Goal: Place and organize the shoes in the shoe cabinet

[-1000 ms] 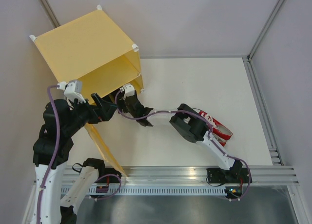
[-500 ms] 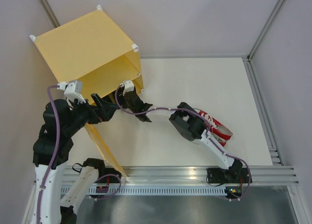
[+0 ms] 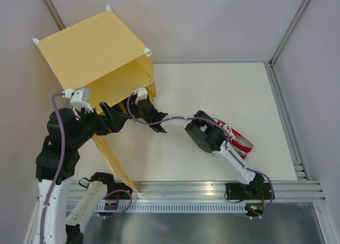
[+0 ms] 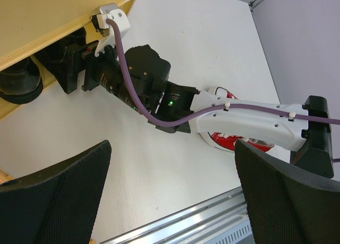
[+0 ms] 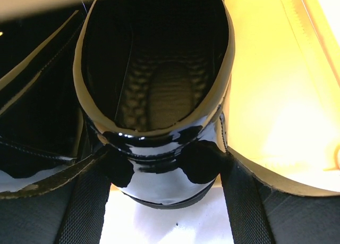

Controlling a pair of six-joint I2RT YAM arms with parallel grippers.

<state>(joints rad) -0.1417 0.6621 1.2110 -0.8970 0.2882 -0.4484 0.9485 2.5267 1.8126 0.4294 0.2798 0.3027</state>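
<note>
The yellow-orange shoe cabinet (image 3: 90, 47) stands at the back left with its door panel (image 3: 112, 161) swung open toward the front. My right gripper (image 3: 139, 107) reaches into the lower opening and is shut on the heel of a glossy black loafer (image 5: 159, 172), a finger (image 5: 79, 212) on each side. A second black loafer (image 5: 32, 122) lies to its left inside; one also shows in the left wrist view (image 4: 18, 82). The red sneakers (image 3: 240, 141) lie on the table behind the right arm (image 4: 223, 140). My left gripper (image 3: 114, 119) hangs open and empty by the door (image 4: 170, 201).
The right arm's forearm and purple cable (image 3: 175, 122) stretch across the table's middle. The cabinet's yellow inner wall (image 5: 265, 95) is close on the right of the held loafer. An aluminium rail (image 3: 212, 188) runs along the near table edge.
My right gripper has moved a little, toward the cabinet's lower opening, with the black loafer. The left arm has not moved.
</note>
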